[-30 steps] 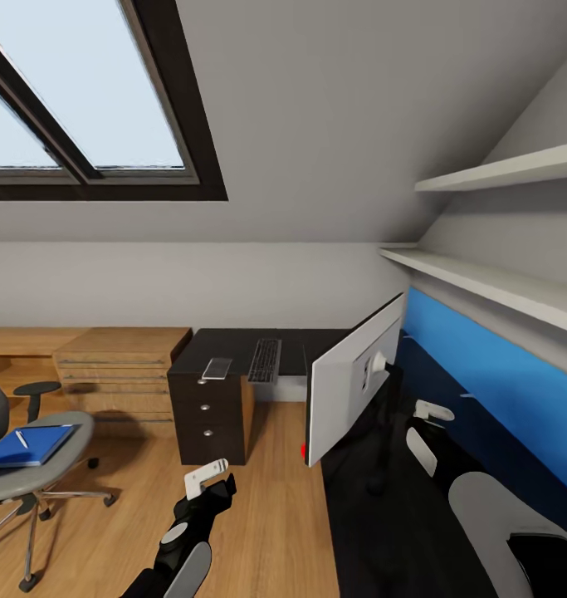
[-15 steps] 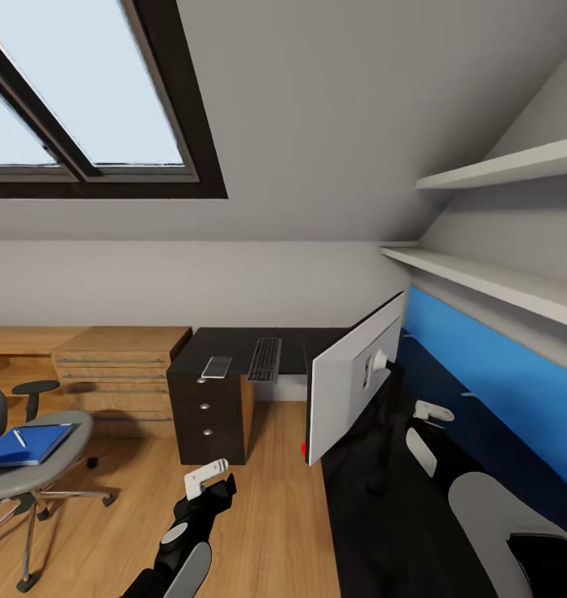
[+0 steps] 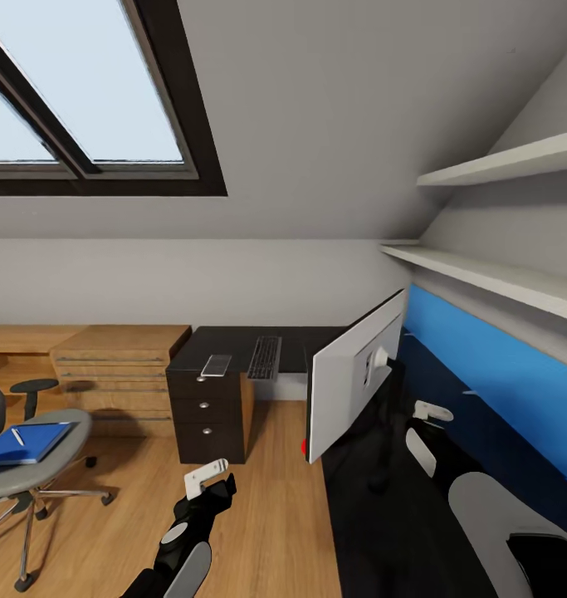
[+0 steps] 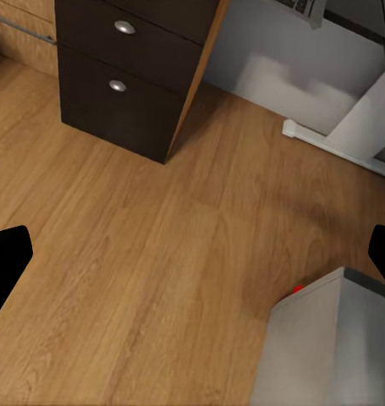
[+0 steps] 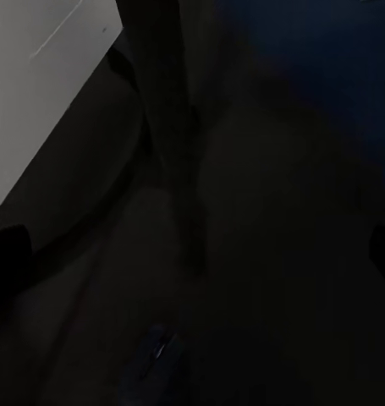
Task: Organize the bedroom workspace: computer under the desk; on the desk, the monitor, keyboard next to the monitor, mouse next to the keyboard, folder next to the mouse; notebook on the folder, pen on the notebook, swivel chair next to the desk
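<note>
Both jaws spread, empty; the monitor [image 3: 354, 378] (pale back showing) stands edge-on on the desk [image 3: 233, 340].

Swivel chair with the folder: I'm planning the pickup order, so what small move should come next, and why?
Probably turn the base left toward the swivel chair. The blue folder lies on its seat with the pen on top, while the left gripper hangs open over bare floor, well short of it. The keyboard already lies on the desk.
</note>
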Controlling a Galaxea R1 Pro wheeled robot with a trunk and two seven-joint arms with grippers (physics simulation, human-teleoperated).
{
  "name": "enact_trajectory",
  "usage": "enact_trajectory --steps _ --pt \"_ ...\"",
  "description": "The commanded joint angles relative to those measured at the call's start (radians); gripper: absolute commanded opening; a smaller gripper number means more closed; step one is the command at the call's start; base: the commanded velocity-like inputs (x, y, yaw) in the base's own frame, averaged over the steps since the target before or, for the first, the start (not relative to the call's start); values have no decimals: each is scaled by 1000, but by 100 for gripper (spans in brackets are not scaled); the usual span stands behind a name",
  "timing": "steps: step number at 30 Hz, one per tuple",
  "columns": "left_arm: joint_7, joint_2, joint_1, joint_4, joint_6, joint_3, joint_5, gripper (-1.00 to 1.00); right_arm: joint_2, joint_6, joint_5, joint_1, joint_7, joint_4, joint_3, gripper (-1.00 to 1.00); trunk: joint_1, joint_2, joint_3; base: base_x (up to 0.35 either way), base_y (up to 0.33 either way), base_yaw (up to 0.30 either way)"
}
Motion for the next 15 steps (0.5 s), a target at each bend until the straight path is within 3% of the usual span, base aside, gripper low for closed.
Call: enact_trajectory --steps 1,9,15 --pt "7 1 -1 -7 3 -2 3 100 -1 6 -4 0 -4 -2 7 100 4 -9 -5 0 0 0" --pt "12 4 -1 -44 4 2 4 100 -1 6 -5 -1 -5 -2 16 100 35 -65 -30 0 0 0" --pt "93 3 -1 -55 5 -1 7 100 0 7 -5 0 -5 1 20 100 58 -107 -49 0 0 0"
